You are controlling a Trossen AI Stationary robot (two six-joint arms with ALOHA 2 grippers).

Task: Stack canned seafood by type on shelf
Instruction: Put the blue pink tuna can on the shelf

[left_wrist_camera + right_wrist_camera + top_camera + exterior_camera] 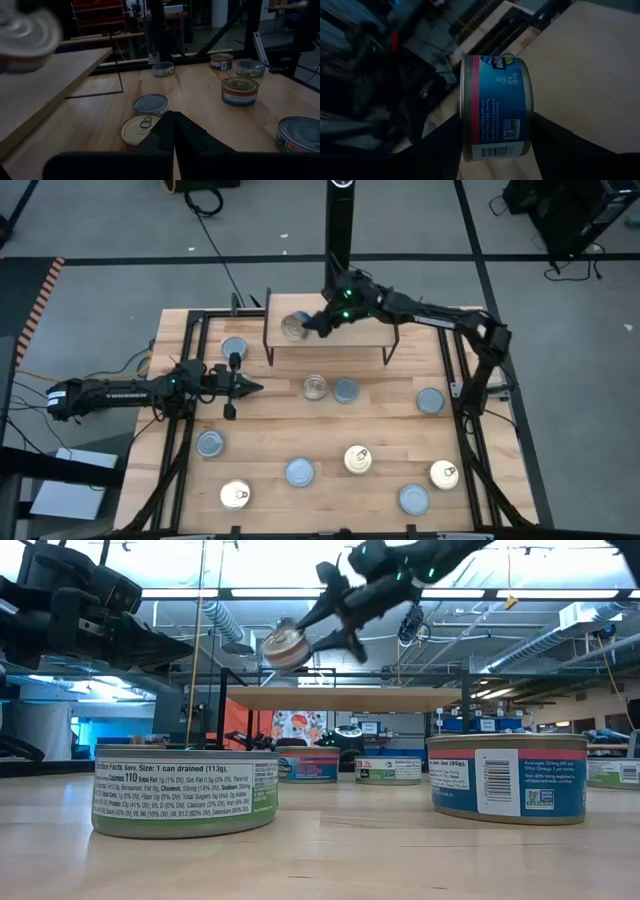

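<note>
Closest to the low camera, a green-labelled tin [185, 793] and a blue-labelled tin [508, 777] stand on the table [330, 850]. Above them the right hand [322, 625] pinches a blue-labelled tin [495, 115] by its flat ends, tilted on edge in the air over the left end of the shelf [330, 332], not touching the plank. From above, that hand [312, 326] shows over the shelf, and other tins lie scattered on the table below it, among them a gold-topped tin [315, 387] just beside a grey-topped tin [346, 390] in front of the shelf. The left hand [248, 388], its fingers pressed together and holding nothing, is held level well above the left of the table, pointing toward that pair.
</note>
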